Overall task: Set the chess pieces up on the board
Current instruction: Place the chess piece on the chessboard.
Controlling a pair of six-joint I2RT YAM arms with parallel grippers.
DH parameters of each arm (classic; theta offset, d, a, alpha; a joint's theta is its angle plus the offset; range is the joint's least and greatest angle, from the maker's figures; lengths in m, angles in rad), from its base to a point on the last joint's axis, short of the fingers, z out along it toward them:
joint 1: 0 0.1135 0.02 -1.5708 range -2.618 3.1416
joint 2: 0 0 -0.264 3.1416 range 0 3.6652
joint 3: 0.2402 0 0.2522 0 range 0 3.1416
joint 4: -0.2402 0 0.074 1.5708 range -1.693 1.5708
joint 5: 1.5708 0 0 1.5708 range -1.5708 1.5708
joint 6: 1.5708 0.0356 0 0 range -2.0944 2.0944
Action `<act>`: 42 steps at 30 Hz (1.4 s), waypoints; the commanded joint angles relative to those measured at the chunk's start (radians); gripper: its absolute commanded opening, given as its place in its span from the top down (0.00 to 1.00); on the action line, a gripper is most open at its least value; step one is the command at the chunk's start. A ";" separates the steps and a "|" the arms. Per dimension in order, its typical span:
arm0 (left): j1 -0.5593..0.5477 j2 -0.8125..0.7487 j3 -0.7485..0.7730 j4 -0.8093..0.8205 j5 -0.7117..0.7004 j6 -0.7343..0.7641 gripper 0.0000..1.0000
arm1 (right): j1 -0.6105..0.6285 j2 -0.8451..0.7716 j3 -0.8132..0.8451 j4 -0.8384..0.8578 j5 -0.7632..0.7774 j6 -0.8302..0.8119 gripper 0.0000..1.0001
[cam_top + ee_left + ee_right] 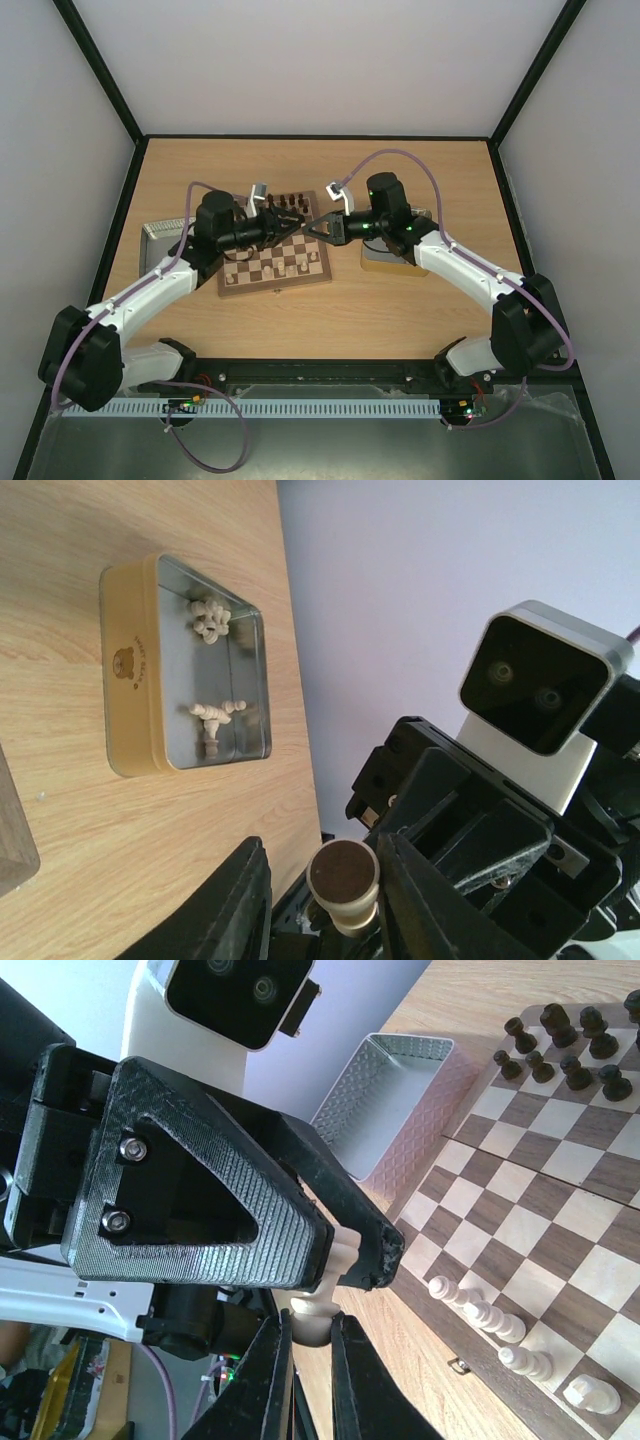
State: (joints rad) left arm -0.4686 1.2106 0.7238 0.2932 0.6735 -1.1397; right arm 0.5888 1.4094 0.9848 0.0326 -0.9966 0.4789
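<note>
Above the board's (275, 287) right side, the right gripper (308, 1332) is clamped on a pale piece (343, 876) with a dark felt base. The left gripper (322, 882) brackets it, grip unclear. Other pale pieces (482, 1314) line the board's edge.

one board (560, 1210). two tins: one silver tin (400, 1090), one yellow tin (130, 680). on the board, the right wrist view shows four pale chess pieces (485, 1312) and eight dark pieces (578, 1072). one more pale piece (342, 880) is off it. the yellow tin holds two small heaps (210, 620) of pale pieces, too tangled to count.
</note>
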 commanded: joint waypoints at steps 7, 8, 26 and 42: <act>-0.010 0.007 0.016 0.062 0.001 -0.038 0.87 | 0.006 -0.014 0.022 0.033 -0.021 0.003 0.93; -0.010 0.004 0.012 0.068 0.001 -0.048 0.87 | 0.006 -0.016 0.021 0.034 -0.008 0.008 0.91; -0.007 -0.070 -0.030 0.150 -0.163 -0.488 0.88 | 0.066 -0.149 -0.128 0.341 0.424 0.486 0.49; -0.007 -0.094 -0.076 0.189 -0.219 -0.618 0.89 | 0.142 -0.032 -0.018 0.292 0.455 0.468 0.64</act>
State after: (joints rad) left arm -0.4728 1.1275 0.6590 0.4389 0.4618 -1.7233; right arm 0.7120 1.3483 0.9142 0.3054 -0.5423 0.9550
